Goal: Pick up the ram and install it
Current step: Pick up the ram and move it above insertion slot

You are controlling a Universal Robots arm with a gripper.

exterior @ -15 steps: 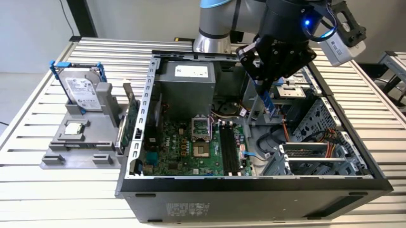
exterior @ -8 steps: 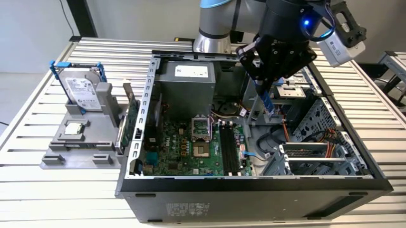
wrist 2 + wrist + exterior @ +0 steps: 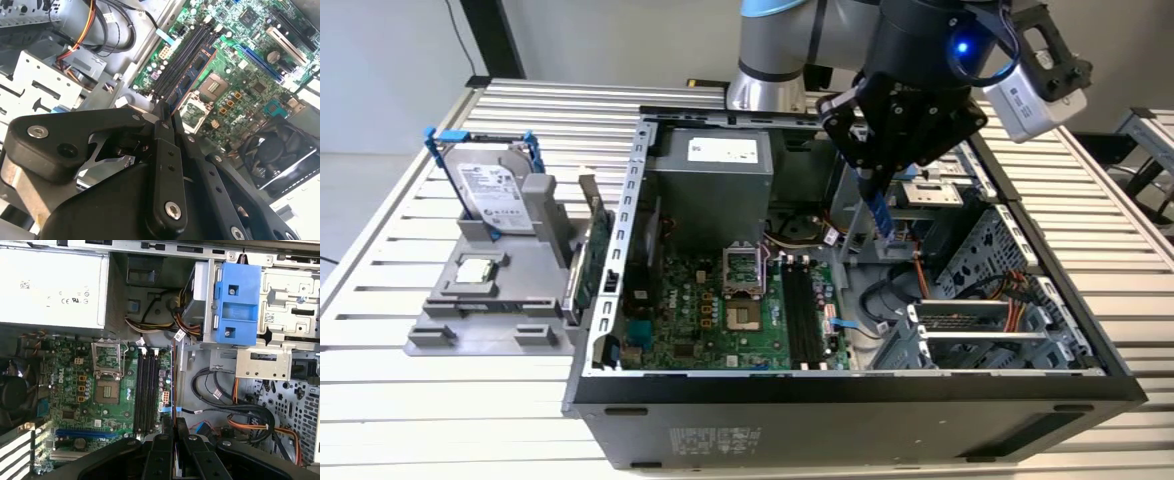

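ram (image 3: 879,212) hangs on edge from the gripper (image 3: 873,172), whose jaws are clenched on its upper end. it is held above the open case (image 3: 854,385), apart from the board and seemingly a little to the exterior view's right of the memory slots (image 3: 807,310). in the second wrist view the ram (image 3: 192,75) runs out from between the fingers roughly along the line of the slots.

to do this step well, i judge that the long edge should sit parallel to one slot and centred over it, with the notch matched to the slot's key and the end latches open. the press should go straight down and evenly. a tilted approach could scrape the motherboard (image 3: 707,320) or catch the cables (image 3: 887,295) just beside the slots.

hard to make out: whether the latches stand open, where the notch lies, and how high the lower edge is above the slots. the fingers cover the gripped end, and in the first wrist view the ram is a thin edge-on line.
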